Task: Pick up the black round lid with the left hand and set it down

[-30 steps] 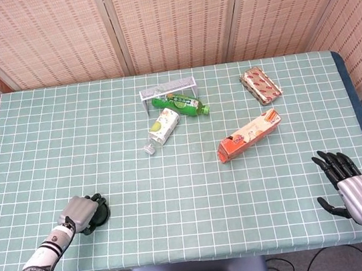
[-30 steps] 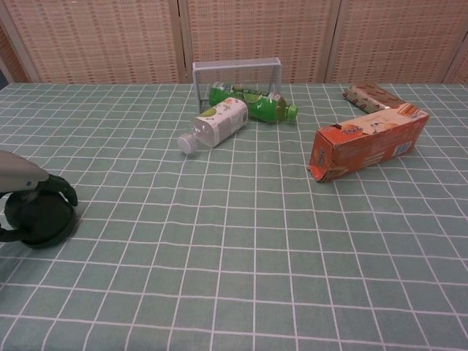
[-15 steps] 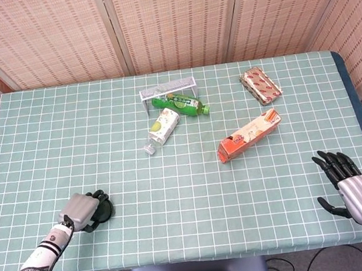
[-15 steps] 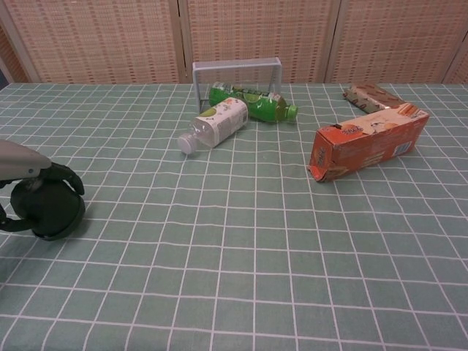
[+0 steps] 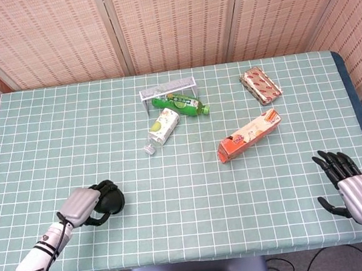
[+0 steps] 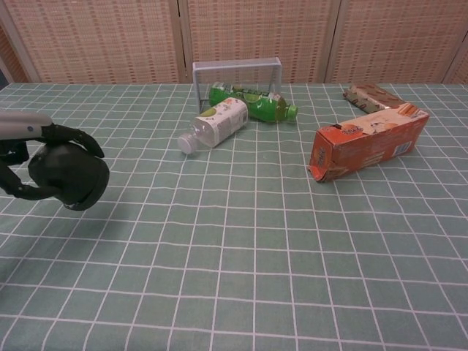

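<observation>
Gripping black round lid [image 6: 71,175], left hand [image 6: 33,150] fingers [image 6: 77,137] wrapped; bottle labels seemingly unreadable.

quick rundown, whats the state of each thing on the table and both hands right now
black round lid: gripped in the left hand, lifted off the table
left hand: fingers wrapped around the lid
right hand: holds nothing, fingers apart, at the table's near right edge
white bottle: lying on its side, capped
green bottle: lying on its side by the wire rack
orange carton: lying flat
wire rack: standing
snack packet: lying flat
</observation>
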{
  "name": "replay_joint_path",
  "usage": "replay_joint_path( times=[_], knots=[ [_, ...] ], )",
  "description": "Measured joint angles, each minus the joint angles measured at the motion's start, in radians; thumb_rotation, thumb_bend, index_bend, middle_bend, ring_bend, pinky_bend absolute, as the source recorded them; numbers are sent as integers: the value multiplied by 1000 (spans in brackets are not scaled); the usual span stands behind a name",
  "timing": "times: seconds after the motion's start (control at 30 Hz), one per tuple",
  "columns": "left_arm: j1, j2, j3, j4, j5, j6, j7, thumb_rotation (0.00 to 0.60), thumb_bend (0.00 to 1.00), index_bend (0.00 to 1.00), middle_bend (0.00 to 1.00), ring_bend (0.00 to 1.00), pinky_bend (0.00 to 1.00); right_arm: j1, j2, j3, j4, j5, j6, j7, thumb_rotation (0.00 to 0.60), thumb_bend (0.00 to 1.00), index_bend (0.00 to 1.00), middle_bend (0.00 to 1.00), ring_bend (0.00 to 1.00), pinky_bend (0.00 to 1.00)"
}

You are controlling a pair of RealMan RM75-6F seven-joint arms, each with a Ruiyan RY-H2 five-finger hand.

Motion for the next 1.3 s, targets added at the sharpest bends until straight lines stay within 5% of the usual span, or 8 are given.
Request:
replay_joint_path(
  times=[0.2, 0.33, 0.57, 0.93, 1.07, 1.3],
  knots=[
    [29, 6, -29, 60, 98, -12, -217, 600, 646, 953, 1000, 942, 1000, 0, -1, 0, 0, 1, -1, -3, 600, 229, 0, 0, 0, 0],
    [29, 10, -26, 83, 112, -34, -195, 600, 646, 953, 1000, 942, 1000, 0, -1, -1, -1, 1, -3, -7, 600, 229, 0, 0, 0, 0],
    [18, 5, -4, 98, 20, -72, 130, 600, 646, 952, 1000, 942, 1000, 0, 2, 1, -1, 2, 0, -1, 600, 229, 0, 0, 0, 0],
    [-71, -29, 69, -2, -483, 9, 825, 600, 649, 944, 1000, 928, 1000, 2, 4, 0, 1, 0, -3, 4, 600, 229, 0, 0, 0, 0],
    [-120, -45, 87, -58, -581, 57, 901, 600, 649, 944, 1000, 928, 1000, 0, 6, 2, 0, 2, 3, 8, 600, 229, 0, 0, 0, 0],
    [-129, -55, 96, -43, -566, 38, 867, 600, 648, 943, 1000, 923, 997, 1, 3, -1, 0, -1, -3, 3, 600, 229, 0, 0, 0, 0]
  ],
)
